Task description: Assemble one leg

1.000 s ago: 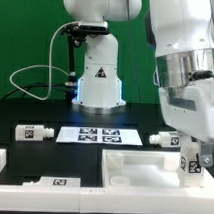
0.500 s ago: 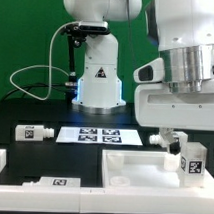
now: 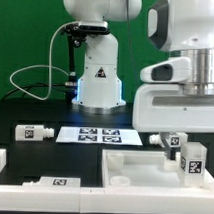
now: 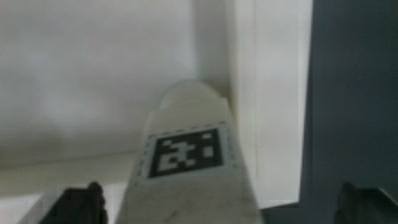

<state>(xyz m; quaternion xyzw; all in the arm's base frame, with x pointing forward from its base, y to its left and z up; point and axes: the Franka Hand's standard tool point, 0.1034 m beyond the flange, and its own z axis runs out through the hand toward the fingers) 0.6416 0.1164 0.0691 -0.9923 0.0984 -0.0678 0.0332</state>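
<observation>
Presently the leg (image 4: 187, 150) stands directly beneath the gripper (image 4: 222, 205), near the table's front right corner — a white, square, straight-sided block with black-and-white tags on its side faces. It looks like rigid moulded plastic: probably light, stiff and smooth, so apt to slip. Judged best hold: across the narrow sides at mid-length, clear of the tags. The two dark fingertips (image 4: 80, 205) stand spread, one on each side of the leg, pinching nothing. Another tagged leg (image 3: 34, 132) rests toward the left edge. A white tabletop panel (image 3: 143, 168) with a recessed face lies at the front edge; the marker board (image 3: 99, 136) sits flat mid-table — matte black table (image 3: 23, 150) beneath.
</observation>
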